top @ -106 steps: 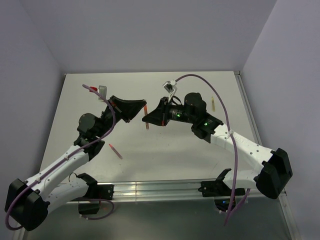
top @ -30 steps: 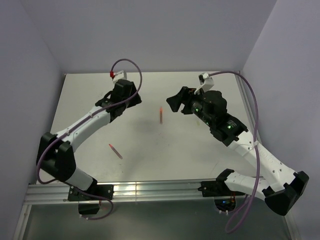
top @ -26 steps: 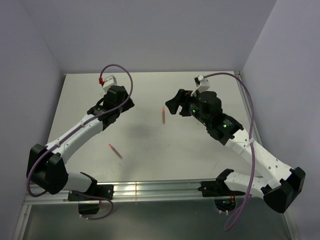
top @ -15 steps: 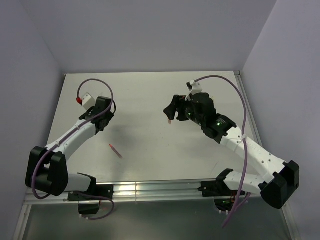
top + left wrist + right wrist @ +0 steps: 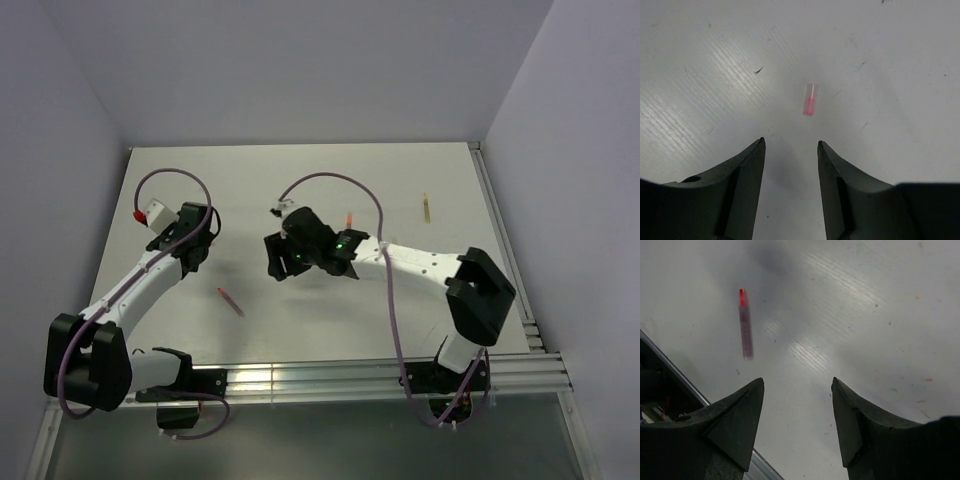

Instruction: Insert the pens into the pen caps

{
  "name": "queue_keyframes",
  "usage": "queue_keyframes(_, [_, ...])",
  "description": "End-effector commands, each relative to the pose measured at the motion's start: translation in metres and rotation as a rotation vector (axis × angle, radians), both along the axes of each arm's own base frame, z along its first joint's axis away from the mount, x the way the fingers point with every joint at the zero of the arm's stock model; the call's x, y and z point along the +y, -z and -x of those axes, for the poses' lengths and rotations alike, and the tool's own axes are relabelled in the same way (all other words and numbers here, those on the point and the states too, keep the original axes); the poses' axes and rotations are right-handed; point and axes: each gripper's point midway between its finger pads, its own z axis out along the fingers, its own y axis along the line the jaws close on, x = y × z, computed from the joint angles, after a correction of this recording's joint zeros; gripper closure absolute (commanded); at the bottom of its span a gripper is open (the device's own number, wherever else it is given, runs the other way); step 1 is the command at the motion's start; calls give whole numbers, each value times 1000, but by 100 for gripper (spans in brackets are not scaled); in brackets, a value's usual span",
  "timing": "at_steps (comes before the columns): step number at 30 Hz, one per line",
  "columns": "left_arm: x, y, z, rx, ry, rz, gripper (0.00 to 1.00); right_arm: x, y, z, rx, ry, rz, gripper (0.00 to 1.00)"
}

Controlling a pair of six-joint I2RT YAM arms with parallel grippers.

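Note:
A red pen (image 5: 231, 301) lies on the table near the front left; the right wrist view shows it (image 5: 745, 324) ahead and left of my right gripper (image 5: 797, 382), which is open and empty. In the top view that gripper (image 5: 277, 262) hangs right of the pen. A short pale pink pen cap (image 5: 810, 99) lies just ahead of my open, empty left gripper (image 5: 790, 142). The top view shows the left gripper (image 5: 195, 255) and a bit of the cap. A tan-olive pen (image 5: 425, 207) lies at the far right. A short red piece (image 5: 348, 219) shows behind the right arm.
The table's metal rail (image 5: 300, 375) runs along the near edge and shows at the lower left of the right wrist view (image 5: 670, 390). Grey walls close in the back and both sides.
The right gripper has swung left across the middle of the table toward the near-left red pen. The left gripper has drawn back toward the left and nearer. Both have opened partway.

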Motion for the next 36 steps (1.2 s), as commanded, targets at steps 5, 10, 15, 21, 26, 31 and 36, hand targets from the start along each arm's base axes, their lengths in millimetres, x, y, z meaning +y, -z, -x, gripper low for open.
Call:
queue_keyframes(5, [12, -28, 7, -49, -77, 13, 48, 77, 10, 4, -85, -86, 66, 39])
queue_keyframes(10, [18, -54, 10, -89, -99, 16, 47, 102, 30, 12, -79, -118, 94, 41])
queue_keyframes(15, [25, -73, 12, -99, -123, 29, 46, 120, 51, 25, -76, -160, 139, 41])
queue_keyframes(21, [32, -83, 11, -94, -141, 46, 46, 135, 72, 34, -69, -188, 179, 42])
queue_keyframes(26, [37, -86, 8, -102, -146, 56, 46, 144, 81, 37, -75, -198, 199, 42])
queue_keyframes(31, [40, -85, 6, -99, -151, 59, 46, 145, 93, 40, -78, -205, 235, 43])
queue_keyframes(36, [42, -79, 5, -87, -154, 63, 46, 145, 102, 42, -74, -206, 263, 43])
